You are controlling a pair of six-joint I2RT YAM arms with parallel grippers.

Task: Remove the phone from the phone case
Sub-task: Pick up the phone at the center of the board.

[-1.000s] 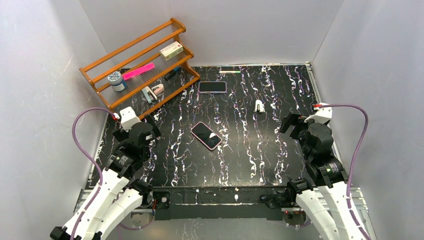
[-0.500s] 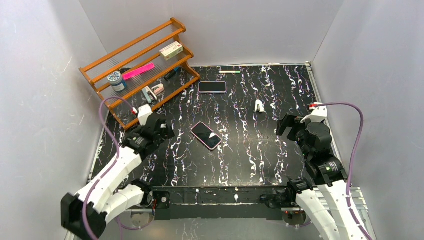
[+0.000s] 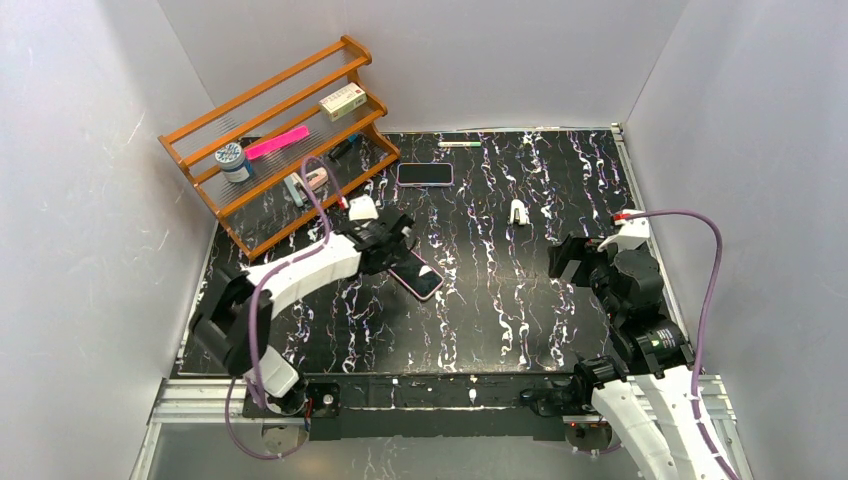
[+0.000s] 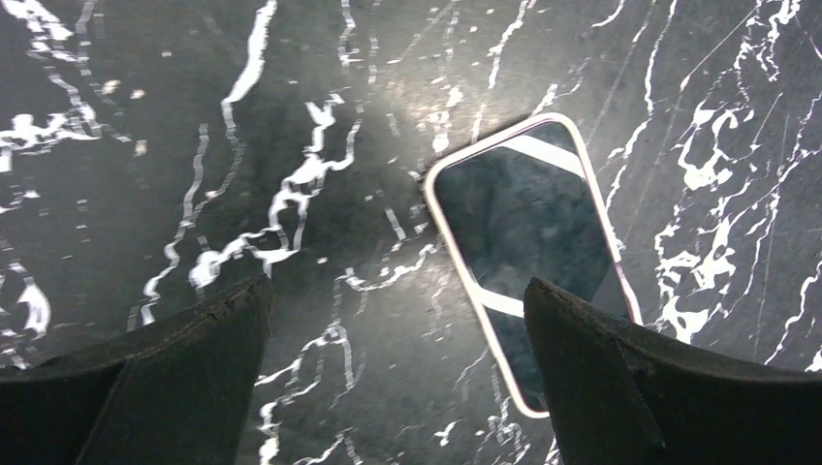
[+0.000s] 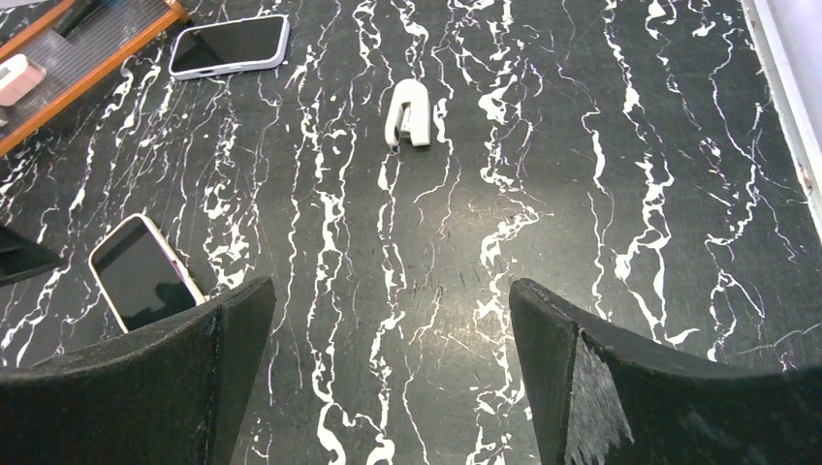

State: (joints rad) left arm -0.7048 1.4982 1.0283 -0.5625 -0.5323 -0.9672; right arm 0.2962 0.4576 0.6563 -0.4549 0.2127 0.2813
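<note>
A phone (image 3: pixel 422 278) with a dark screen in a pale pink case lies flat on the black marbled table (image 3: pixel 500 300), near the middle. My left gripper (image 3: pixel 398 244) hangs open over the phone's far-left end and hides that end from above. In the left wrist view the phone (image 4: pixel 528 252) lies to the right of the open gap (image 4: pixel 397 291), with the right finger (image 4: pixel 601 378) over its lower part. My right gripper (image 3: pixel 570 258) stands open at the right, away from the phone, with only table inside its span (image 5: pixel 393 291). The right wrist view shows the phone (image 5: pixel 143 273) at the left.
A second phone (image 3: pixel 424 174) in a light case lies further back. A small white clip-like object (image 3: pixel 518 211) sits right of centre. A wooden rack (image 3: pixel 280 140) with small items stands at the back left. A green pen (image 3: pixel 459 144) lies by the back wall.
My left arm has swung from the near left out to the middle, bringing its open gripper over the phone's end. The right gripper has edged slightly left. The phone has not moved.
</note>
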